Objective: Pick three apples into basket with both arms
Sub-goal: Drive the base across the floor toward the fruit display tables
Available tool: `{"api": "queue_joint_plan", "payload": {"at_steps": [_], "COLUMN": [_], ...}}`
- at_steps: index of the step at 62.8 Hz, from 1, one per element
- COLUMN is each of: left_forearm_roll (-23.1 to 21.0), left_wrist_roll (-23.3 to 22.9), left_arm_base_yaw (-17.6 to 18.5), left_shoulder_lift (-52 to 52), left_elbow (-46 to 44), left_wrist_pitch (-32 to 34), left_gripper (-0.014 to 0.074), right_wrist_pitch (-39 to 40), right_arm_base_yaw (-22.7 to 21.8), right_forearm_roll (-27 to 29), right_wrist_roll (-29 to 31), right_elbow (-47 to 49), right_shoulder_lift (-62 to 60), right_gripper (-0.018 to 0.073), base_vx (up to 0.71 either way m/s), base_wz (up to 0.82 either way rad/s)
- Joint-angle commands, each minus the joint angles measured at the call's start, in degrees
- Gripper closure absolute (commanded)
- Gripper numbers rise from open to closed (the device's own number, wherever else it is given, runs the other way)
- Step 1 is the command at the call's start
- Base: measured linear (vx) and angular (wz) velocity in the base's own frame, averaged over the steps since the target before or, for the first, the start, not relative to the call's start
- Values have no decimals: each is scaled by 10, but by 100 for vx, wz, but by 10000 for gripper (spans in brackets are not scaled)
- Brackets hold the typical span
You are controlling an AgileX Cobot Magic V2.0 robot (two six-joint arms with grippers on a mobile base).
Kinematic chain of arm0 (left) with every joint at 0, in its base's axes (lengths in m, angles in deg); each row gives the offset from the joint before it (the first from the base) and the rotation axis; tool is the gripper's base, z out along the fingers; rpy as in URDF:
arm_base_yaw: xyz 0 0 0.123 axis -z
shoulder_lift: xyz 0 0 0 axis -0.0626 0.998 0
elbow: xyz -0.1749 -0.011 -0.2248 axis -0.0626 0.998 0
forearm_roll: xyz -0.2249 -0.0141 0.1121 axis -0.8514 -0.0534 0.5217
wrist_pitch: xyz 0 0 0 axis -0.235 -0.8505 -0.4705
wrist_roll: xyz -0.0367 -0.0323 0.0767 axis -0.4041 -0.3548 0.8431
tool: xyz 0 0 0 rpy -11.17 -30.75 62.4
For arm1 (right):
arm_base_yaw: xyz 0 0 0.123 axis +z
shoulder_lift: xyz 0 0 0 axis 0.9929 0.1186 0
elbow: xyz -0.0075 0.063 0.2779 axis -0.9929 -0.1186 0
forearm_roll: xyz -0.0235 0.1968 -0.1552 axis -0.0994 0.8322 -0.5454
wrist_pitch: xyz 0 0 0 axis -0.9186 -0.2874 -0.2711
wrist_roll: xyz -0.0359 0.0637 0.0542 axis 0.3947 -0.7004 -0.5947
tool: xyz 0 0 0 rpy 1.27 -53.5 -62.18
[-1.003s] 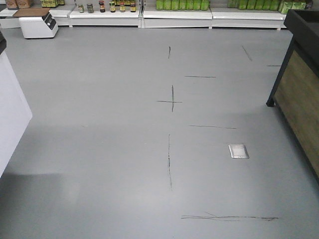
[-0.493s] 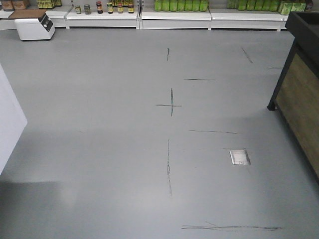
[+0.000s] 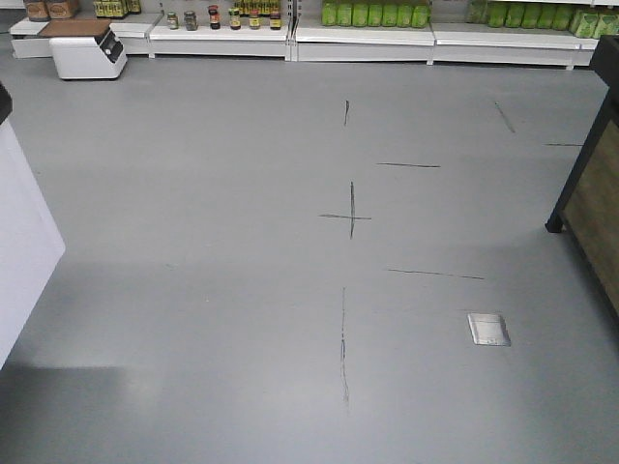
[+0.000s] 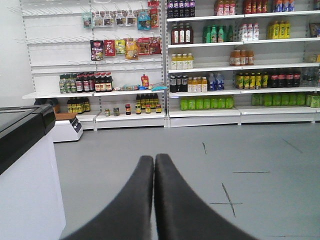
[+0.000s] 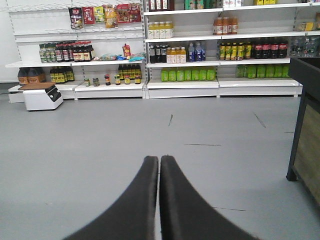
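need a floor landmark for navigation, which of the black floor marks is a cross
The plus-shaped mark near the middle of the front view: two strokes crossing. The other marks, like the long line below it, are single strokes.

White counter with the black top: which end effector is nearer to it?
Left. The white counter stands close to the left of the left end effector; the right end effector has no sight of it, with a dark stand on its right.

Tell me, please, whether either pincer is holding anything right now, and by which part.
Nothing is held: the left pincer and the right pincer are both shut, with nothing between their tips.
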Motion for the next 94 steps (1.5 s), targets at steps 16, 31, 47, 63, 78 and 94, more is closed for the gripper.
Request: {"api": "queue_joint_plan", "payload": {"at_steps": [16,31,47,63,78,94], "left_forearm_roll": [-6,-6,-6,-6,-6,-6], "left_wrist_roll": [-1,-1,-1,-1,-1,-1], "left_arm_base_yaw": [0,0,0,0,0,0], "left_shoulder_lift": [-8,-8,-8,-8,-8,-8], "left_elbow": [14,14,14,14,14,14], "left_wrist_pitch": [38,38,38,38,38,38], "left_gripper": [603,603,603,603,603,603], "right_wrist_pitch": [42,42,42,42,42,42], "right_arm_base_yaw": [-3,-3,-3,-3,-3,-3], "right_forearm_roll": [-7,-7,-7,-7,-7,-7], "right_wrist_roll": [0,0,0,0,0,0], "right_elbow": [-8,-8,-8,-8,-8,-8], "right_shoulder_lift": [-6,-6,-6,-6,-6,-6], "right_gripper": [564,564,564,564,564,564], "base_vx": [19,21,23,24,24,22], "base_wz": [-1,-2,-7,-16,-26,-34]}}
